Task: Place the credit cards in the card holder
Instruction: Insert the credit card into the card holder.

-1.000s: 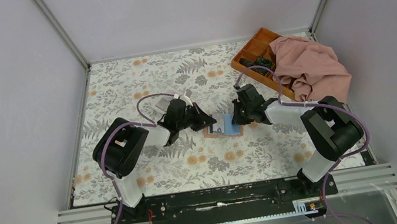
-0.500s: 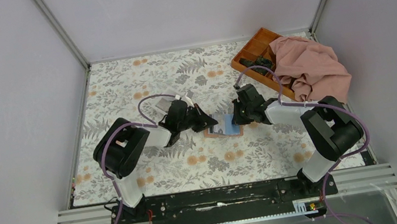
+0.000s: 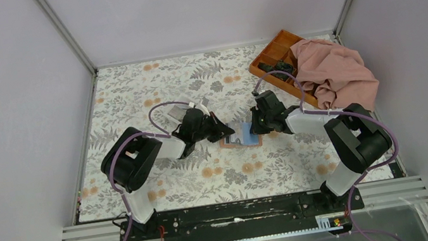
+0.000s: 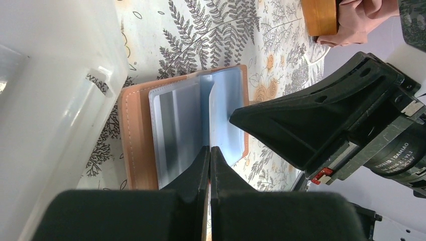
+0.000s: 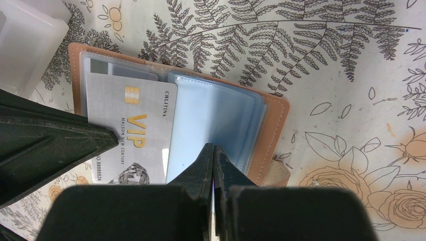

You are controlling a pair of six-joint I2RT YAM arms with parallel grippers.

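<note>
Tan wallet (image 3: 243,136) lies open mid-table in the overhead view, with the left claw (image 3: 223,133) at its 9 o'clock and the right claw (image 3: 253,128) at its 3 o'clock. Left wrist: that claw's jaws are pressed together over the clear sleeves (image 4: 176,130), gripping the grey VIP card, seen edge-on. Right wrist: its jaws likewise meet at the sleeves' edge, and the grey VIP card (image 5: 131,130) is held by the left claw over the wallet's 9 o'clock half.
</note>
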